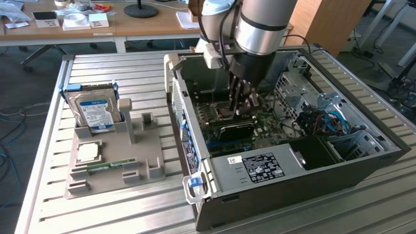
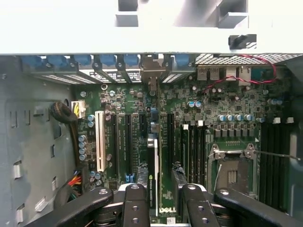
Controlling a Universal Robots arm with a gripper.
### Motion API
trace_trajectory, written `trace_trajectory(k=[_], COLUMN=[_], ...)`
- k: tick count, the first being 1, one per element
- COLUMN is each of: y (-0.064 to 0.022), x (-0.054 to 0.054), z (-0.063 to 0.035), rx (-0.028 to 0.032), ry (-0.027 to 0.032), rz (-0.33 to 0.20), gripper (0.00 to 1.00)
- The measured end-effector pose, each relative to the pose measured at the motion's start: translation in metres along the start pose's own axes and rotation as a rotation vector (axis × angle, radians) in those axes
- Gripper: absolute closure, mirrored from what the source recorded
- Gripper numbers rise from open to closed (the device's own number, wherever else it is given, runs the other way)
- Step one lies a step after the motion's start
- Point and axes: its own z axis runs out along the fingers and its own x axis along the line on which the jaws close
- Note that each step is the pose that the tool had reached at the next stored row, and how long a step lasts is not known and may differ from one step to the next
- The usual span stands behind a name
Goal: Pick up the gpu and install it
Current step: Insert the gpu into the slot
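Observation:
The gpu [image 2: 152,179] stands on edge along an expansion slot of the motherboard [image 2: 199,118], seen from above as a thin black and white strip. My gripper [image 2: 160,175] straddles it, deep inside the open computer case [image 1: 273,170]. One fingertip [image 2: 142,175] is right beside the card. A strip of green board shows between the card and the other fingertip [image 2: 178,177], so the jaws stand open. I cannot tell whether the card is fully seated. In the exterior view my gripper [image 1: 244,109] is low over the motherboard [image 1: 266,131], and the card shows just below its fingers.
A grey parts stand [image 1: 110,170] on the slatted table at the exterior view's left holds a hard drive [image 1: 97,109], a processor [image 1: 89,152] and a green RAM stick [image 1: 112,165]. Drive cages and cables [image 1: 325,122] crowd the case's far side. The empty processor socket [image 2: 232,172] lies beside the slots.

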Motion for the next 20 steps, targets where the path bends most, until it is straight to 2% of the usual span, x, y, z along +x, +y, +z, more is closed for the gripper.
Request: trace_trajectory(k=[10,16,20], y=[0.0,0.0001,0.0001], x=[-0.001,-0.001,-0.001], z=[-0.016,-0.0225,-0.0231], rx=[0.0,0.0,0.0], ry=[-0.0001,0.0,0.0], rz=[0.0,0.0,0.0], gripper=[0.66,0.66,0.66])
